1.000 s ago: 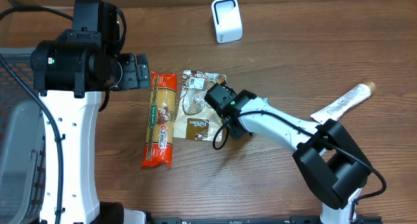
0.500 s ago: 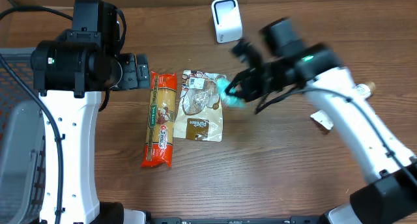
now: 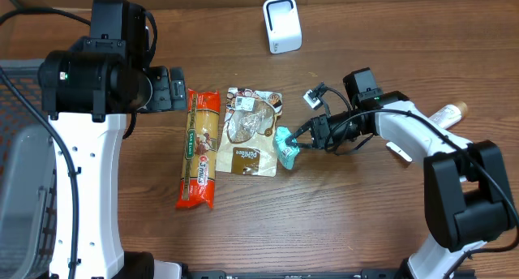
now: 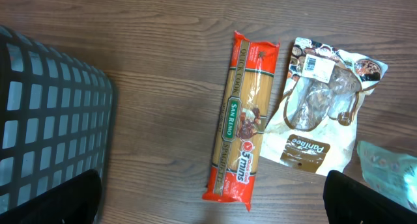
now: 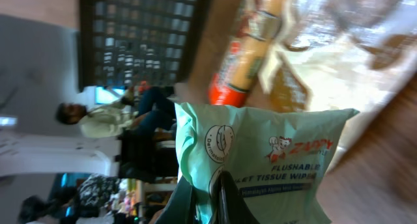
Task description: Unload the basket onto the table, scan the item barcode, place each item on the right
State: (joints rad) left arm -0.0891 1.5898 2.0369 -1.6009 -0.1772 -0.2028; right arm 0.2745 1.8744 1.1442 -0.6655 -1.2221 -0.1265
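— Right claw, seen from overhead: pinching what?
— Pressed on a pale green soft wipes pack, just beside the brown plastic pouch. The white box scanner lies straight beyond, well apart. Left claw is spread.
— Left wrist view?
— Only the pack's corner.
— Right wrist view?
— Its printed front; no barcode visible.

right end effector has risen and turned, now gripping a wipes pack (teal).
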